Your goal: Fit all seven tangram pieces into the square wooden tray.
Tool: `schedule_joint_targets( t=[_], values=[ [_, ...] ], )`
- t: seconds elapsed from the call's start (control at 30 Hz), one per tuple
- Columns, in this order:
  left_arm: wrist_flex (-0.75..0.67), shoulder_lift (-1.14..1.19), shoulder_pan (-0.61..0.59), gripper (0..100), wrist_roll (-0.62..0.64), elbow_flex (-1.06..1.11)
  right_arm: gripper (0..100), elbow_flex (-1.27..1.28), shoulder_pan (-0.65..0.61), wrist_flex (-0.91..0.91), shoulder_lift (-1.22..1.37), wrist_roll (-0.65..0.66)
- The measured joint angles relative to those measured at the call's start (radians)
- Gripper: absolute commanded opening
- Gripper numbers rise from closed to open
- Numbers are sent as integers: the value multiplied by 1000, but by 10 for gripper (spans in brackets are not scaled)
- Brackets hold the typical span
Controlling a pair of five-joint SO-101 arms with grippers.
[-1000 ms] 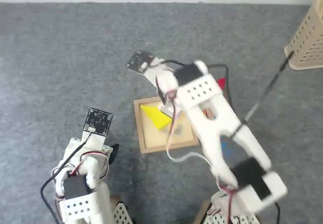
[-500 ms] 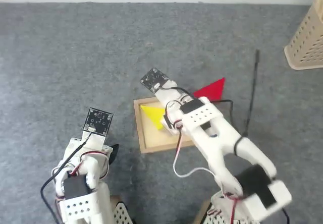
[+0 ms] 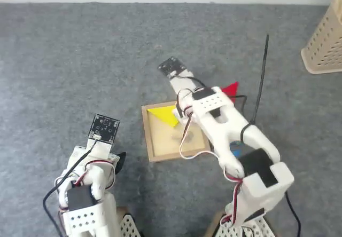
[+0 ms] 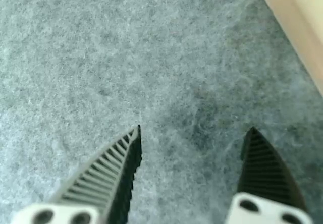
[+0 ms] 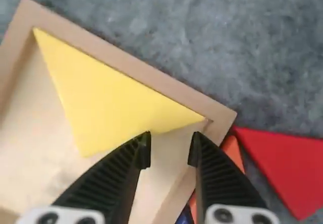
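Note:
The square wooden tray [image 3: 151, 147] lies mid-table with a yellow triangle [image 3: 163, 114] flat inside it, against the far rim. My right gripper [image 3: 181, 114] hovers low over that triangle's edge. In the right wrist view its fingers [image 5: 133, 158] are a little open, with nothing between them, just above the yellow triangle [image 5: 106, 103] and the tray rim [image 5: 217, 120]. A red triangle [image 3: 230, 89] and an orange piece [image 5: 231, 151] lie on the carpet beside the tray. My left gripper [image 4: 194, 138] is open over bare grey carpet, near a tray corner [image 4: 295, 17].
A perforated beige basket [image 3: 326, 34] stands at the far right. A thin black rod [image 3: 261, 74] slants up beside the right arm. A blue piece [image 3: 235, 152] peeks out under that arm. Grey carpet covers the table, and both arm bases sit at the near edge.
The right arm has swung right and drawn in over the tray. The yellow triangle has shifted from a tilted spot to lie along the tray's far rim. The left arm is still.

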Motion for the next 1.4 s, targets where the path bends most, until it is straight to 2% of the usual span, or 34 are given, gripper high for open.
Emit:
schedule_joint_targets(
  t=[0.13, 0.3, 0.57, 0.63, 0.77, 0.87, 0.97, 1.07, 1.3, 1.4],
  values=[
    [0, 0, 0, 299, 0, 0, 156, -2, 2, 5, 2, -12],
    [0, 0, 0, 299, 0, 0, 156, -9, 14, 138, -75, -15],
    [0, 0, 0, 299, 0, 0, 156, -8, 172, 338, -330, -18],
    [0, 0, 0, 299, 0, 0, 166, -8, 215, 342, -330, 9],
    [0, 0, 0, 299, 0, 0, 277, -8, 304, 321, -285, 44],
    [0, 0, 0, 299, 0, 0, 337, -34, 305, 308, -176, 68],
    [0, 0, 0, 299, 0, 0, 337, -144, 307, 313, -64, 57],
    [0, 0, 0, 299, 0, 0, 321, -285, 307, 344, 52, -69],
    [0, 0, 0, 299, 0, 0, 321, -549, 288, 359, 308, -563],
    [0, 0, 0, 299, 0, 0, 322, -643, 282, 359, 393, -724]
  ],
)
